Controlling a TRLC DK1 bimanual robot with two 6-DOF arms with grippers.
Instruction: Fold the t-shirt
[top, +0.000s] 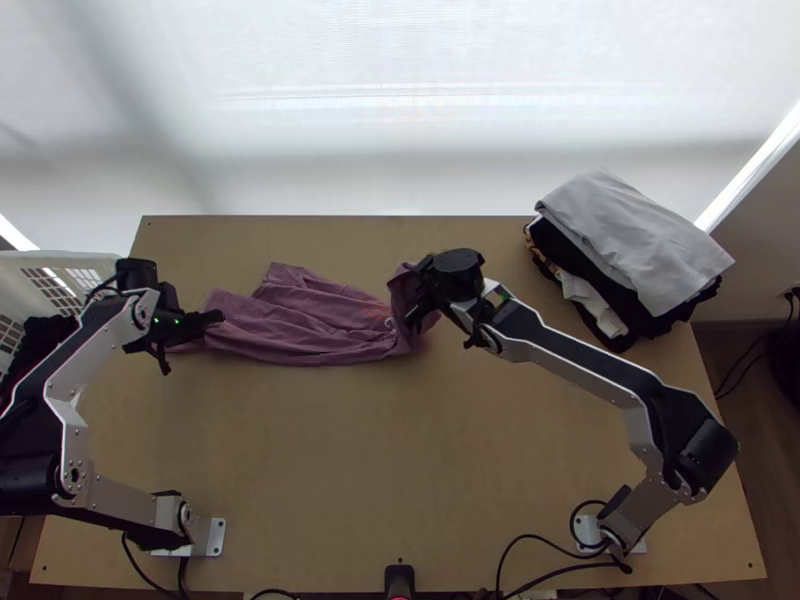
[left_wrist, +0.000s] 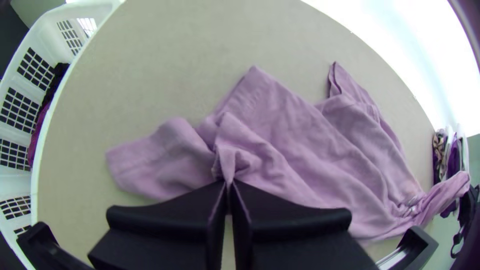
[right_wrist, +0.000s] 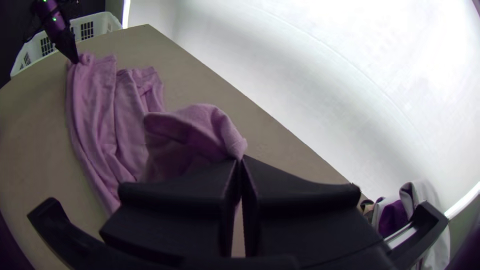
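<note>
When seen from above, shows a mauve t-shirt (top: 310, 318) stretched sideways across the far part of a light wooden table (top: 400, 450), long, creased and loosely bunched rather than neatly folded. Looks unevenly layered, with separate flaps jutting out along the side away from the arms' bases.

Has the left gripper (top: 218, 317) at the t-shirt's left end, with flat black fingers (left_wrist: 175, 210) together and clamped on a small gathered tuft of the cloth. Spreads past that tuft as a flap with a straight edge, resting on the table. Gives no clear sign of which part of the garment is pinched there.

Has the right gripper (top: 413, 318) at the opposite end, left of the table's far right corner, with fingers (right_wrist: 185, 197) likewise together, clamped on a bunched, raised edge of the cloth. Rises there off the table in a rounded fold; lies lower and flatter between the two grips. Bears a small pale detail near the right-hand grip.

Includes, beside the table on the left, a white plastic basket (top: 55, 268) with square openings and dark and purple cloth (left_wrist: 37, 135) inside. Includes also, at the far right, a stack of clothes (top: 630, 240), with light grey on top and black, white and patterned pieces beneath.
</note>
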